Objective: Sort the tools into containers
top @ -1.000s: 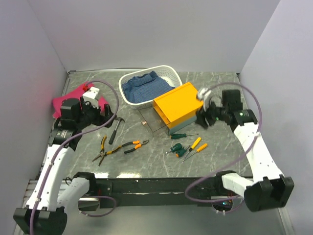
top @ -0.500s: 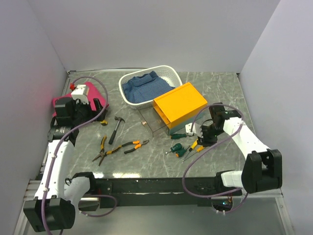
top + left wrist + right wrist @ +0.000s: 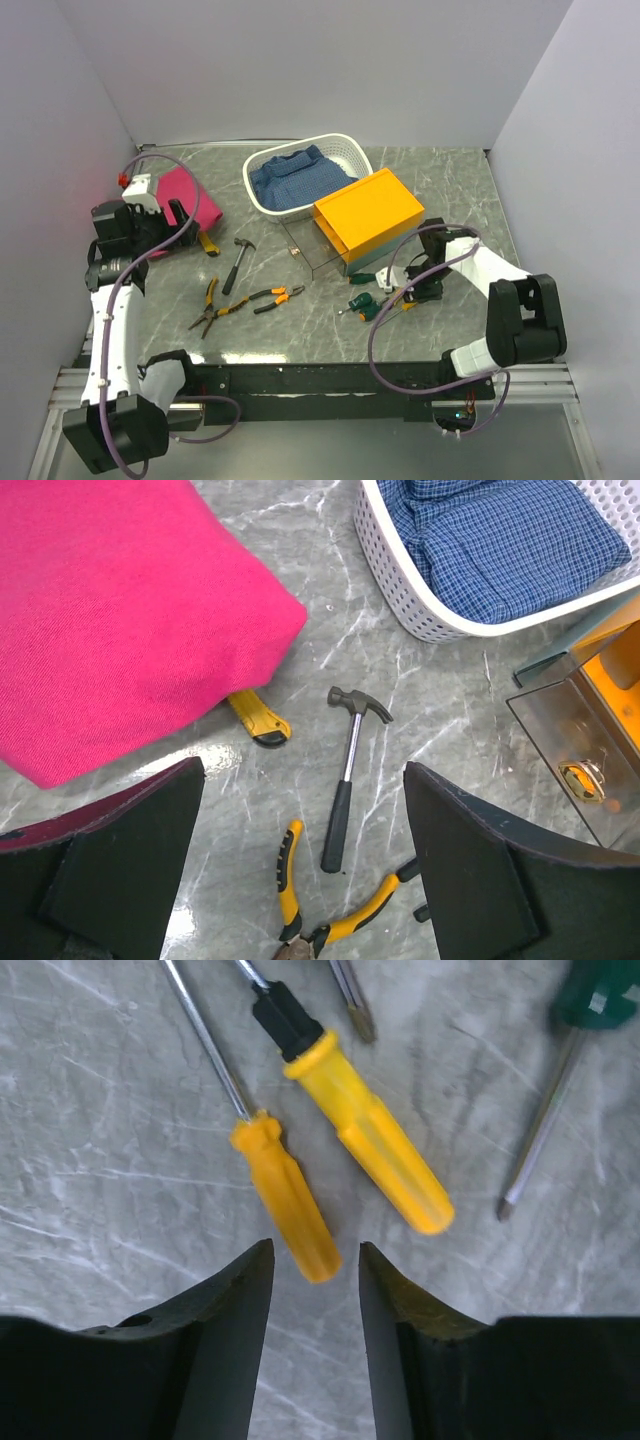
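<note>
The orange-yellow box [image 3: 368, 212] stands right of centre with its clear drawer [image 3: 310, 250] pulled out. A hammer [image 3: 236, 264] and two pliers [image 3: 210, 300] lie left of it, green screwdrivers [image 3: 362, 278] in front of it. My right gripper [image 3: 412, 290] is low over two yellow screwdrivers. It is open, a narrow gap [image 3: 314, 1250] around the handle end of the small yellow screwdriver [image 3: 285, 1200]; the larger one [image 3: 375, 1140] lies beside it. My left gripper [image 3: 185, 225] is open and empty [image 3: 303, 770], high above the pink cloth.
A white basket [image 3: 345, 150] with blue cloth [image 3: 295, 178] stands at the back. A pink cloth [image 3: 180, 190] at the left covers part of a yellow utility knife [image 3: 255, 718]. Side walls close in the table.
My right gripper has come down from beside the box to the yellow screwdrivers. My left arm has drawn back toward the left wall, off the hammer.
</note>
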You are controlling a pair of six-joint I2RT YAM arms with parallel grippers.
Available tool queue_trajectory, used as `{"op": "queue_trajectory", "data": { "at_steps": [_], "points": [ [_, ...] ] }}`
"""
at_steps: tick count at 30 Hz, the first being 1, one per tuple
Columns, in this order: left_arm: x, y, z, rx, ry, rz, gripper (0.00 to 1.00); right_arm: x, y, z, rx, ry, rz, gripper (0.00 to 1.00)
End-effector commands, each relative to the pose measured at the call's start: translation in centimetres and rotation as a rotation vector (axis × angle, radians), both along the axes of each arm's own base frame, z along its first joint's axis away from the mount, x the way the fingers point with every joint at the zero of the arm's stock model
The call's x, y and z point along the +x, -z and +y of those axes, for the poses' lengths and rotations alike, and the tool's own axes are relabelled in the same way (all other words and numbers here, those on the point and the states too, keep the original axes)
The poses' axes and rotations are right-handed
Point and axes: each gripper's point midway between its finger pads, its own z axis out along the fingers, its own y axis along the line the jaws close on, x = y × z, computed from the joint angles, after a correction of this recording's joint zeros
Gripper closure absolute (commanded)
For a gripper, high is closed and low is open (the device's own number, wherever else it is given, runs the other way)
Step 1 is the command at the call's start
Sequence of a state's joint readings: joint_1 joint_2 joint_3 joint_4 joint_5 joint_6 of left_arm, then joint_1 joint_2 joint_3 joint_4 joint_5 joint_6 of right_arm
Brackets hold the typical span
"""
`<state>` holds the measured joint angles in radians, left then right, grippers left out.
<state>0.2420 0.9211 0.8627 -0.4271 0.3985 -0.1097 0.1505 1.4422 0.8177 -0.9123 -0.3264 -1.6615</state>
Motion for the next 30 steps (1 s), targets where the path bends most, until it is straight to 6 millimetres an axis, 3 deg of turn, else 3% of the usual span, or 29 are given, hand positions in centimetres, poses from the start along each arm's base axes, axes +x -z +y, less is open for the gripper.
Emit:
{"op": "queue_trajectory", "data": {
  "at_steps": [1, 3, 5, 8, 10, 11, 12, 13, 14, 16, 17, 22, 25, 26, 27, 28, 30],
  "points": [
    [0.9, -2.2, -0.1, 0.011, 0.032, -0.054, 0.14, -1.3, 1.6, -0.3, -0.066, -0.126, 0.013, 0.55],
    [1.3, -1.5, -0.1, 0.006, 0.045, -0.031, 0.15, -2.1, 2.2, -0.5, -0.085, -0.163, 0.008, 0.56],
    [1.9, -1.3, -0.3, -0.006, 0.057, -0.024, 0.16, -2.5, 2.6, -0.3, -0.096, -0.195, 0.008, 0.64],
    [2.9, -1.6, -0.2, -0.016, 0.055, -0.047, 0.17, -2.8, 2.3, 0.0, -0.097, -0.186, 0.014, 0.86],
    [3.3, -2.0, -0.1, -0.015, 0.054, -0.064, 0.17, -2.7, 0.4, 0.1, -0.076, -0.163, -0.013, 0.95],
    [3.4, -1.7, -0.1, -0.018, 0.055, -0.061, 0.17, -4.0, -0.6, -0.2, -0.071, -0.171, 0.018, 0.98],
    [3.5, -1.8, -0.2, -0.017, 0.061, -0.068, 0.17, -3.5, -2.3, 0.1, -0.049, -0.196, -0.024, 1.00],
    [3.7, -1.7, -0.3, -0.015, 0.068, -0.076, 0.17, -3.7, -4.4, 0.5, -0.006, -0.210, -0.084, 1.00],
    [3.9, -1.6, -0.3, -0.017, 0.070, -0.077, 0.17, -5.4, -5.5, 0.3, -0.002, -0.228, -0.048, 1.00],
    [4.0, -1.0, -0.5, -0.027, 0.078, -0.072, 0.17, -5.9, -8.8, 0.9, 0.046, -0.281, -0.134, 1.00],
    [4.3, -1.0, -0.6, -0.034, 0.079, -0.078, 0.17, -7.7, -9.5, 0.9, 0.058, -0.289, -0.087, 1.00],
    [3.9, 0.9, -1.9, -0.079, 0.103, -0.057, 0.18, -7.3, -13.3, 3.6, 0.206, -0.210, -0.156, 1.00],
    [3.3, 0.9, -2.7, -0.095, 0.112, -0.074, 0.18, -4.5, -16.4, 7.9, 0.383, -0.030, -0.120, 1.00],
    [3.2, 0.9, -2.8, -0.096, 0.112, -0.077, 0.18, -2.1, -19.1, 9.7, 0.456, 0.012, -0.176, 1.00],
    [3.1, 1.0, -2.8, -0.098, 0.110, -0.079, 0.18, -2.0, -20.5, 11.5, 0.540, 0.133, -0.086, 1.00],
    [2.9, 1.1, -2.8, -0.095, 0.106, -0.079, 0.18, -1.0, -20.7, 13.3, 0.565, 0.174, -0.013, 1.00],
    [2.6, 1.4, -2.8, -0.094, 0.107, -0.078, 0.18, 0.9, -24.4, 16.7, 0.690, 0.289, 0.046, 1.00]
  ]
}}
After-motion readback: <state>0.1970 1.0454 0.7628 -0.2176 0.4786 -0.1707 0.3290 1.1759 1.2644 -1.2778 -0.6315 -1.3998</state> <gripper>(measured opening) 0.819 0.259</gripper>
